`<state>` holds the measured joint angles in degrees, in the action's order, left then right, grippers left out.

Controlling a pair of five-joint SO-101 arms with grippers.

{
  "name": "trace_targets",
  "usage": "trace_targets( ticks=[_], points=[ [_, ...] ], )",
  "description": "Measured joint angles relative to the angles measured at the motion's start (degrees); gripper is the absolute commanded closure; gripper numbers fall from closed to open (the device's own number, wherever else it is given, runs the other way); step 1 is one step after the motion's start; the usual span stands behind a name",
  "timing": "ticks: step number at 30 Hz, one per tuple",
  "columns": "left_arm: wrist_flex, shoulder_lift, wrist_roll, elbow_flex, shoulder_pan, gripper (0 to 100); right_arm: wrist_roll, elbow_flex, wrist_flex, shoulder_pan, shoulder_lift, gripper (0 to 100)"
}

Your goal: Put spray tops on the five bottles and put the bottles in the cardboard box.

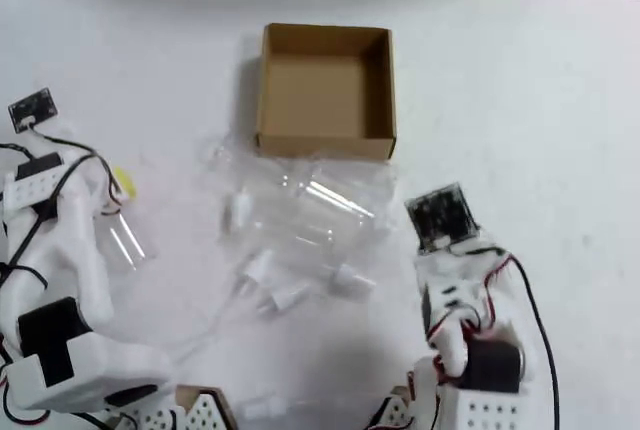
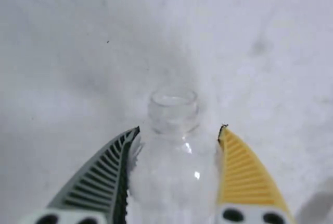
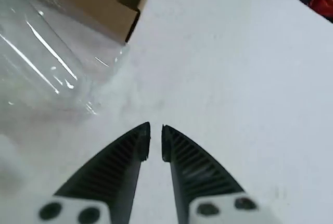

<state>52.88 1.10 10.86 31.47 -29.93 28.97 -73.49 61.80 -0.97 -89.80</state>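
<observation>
Your left end effector clamps one clear bottle by the shoulders, leaving its open neck free, likely for a spray top. At its 3 o'clock the other bottles lie heaped on the table, too clear to count, among at least four spray tops. One empty cardboard box sits at their 12. Your right end effector, all but closed, holds nothing.

Open square box of brown cardboard, matt, heap of clear plastic bottles, glossy, small white plastic spray tops, smooth, white tabletop, matt, single clear plastic bottle, glinting, left gripper of ribbed yellow and grey-green plastic, right gripper of ribbed black plastic, matt.
</observation>
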Motion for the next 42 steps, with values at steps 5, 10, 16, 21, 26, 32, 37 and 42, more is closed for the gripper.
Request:
trace_targets(
  ticks=[5, 10, 16, 21, 26, 32, 37, 42],
  points=[
    [-0.09, -0.44, 0.0, 0.0, 0.0, 93, -9.76, 11.16, 0.35, 9.49, 19.16, 97.7],
    [-0.26, -0.44, 0.0, 0.0, 0.0, 93, -17.76, 22.33, 7.21, 25.32, 38.33, 97.7],
    [-1.93, -0.44, 0.0, 0.0, 0.0, 93, -23.03, 32.0, 12.48, 40.26, 52.57, 97.7],
    [-2.11, -0.44, 0.0, 0.0, 0.0, 93, -21.71, 32.44, 12.57, 48.18, 57.67, 97.7],
    [-2.11, -0.44, 0.0, 0.0, 0.09, 93, -22.51, 32.44, 11.96, 50.64, 61.71, 97.7],
    [-2.11, -0.44, 0.0, 0.0, 0.09, 93, -31.38, 32.44, 7.82, 50.55, 64.88, 96.4],
    [-2.11, -0.44, 0.0, 0.0, 0.09, 93, -38.59, 32.44, 4.84, 50.55, 67.08, 80.3],
    [-2.11, -0.44, 0.0, 0.0, 0.09, 94, -44.48, 32.44, 4.04, 50.64, 69.98, 77.9]
  ],
)
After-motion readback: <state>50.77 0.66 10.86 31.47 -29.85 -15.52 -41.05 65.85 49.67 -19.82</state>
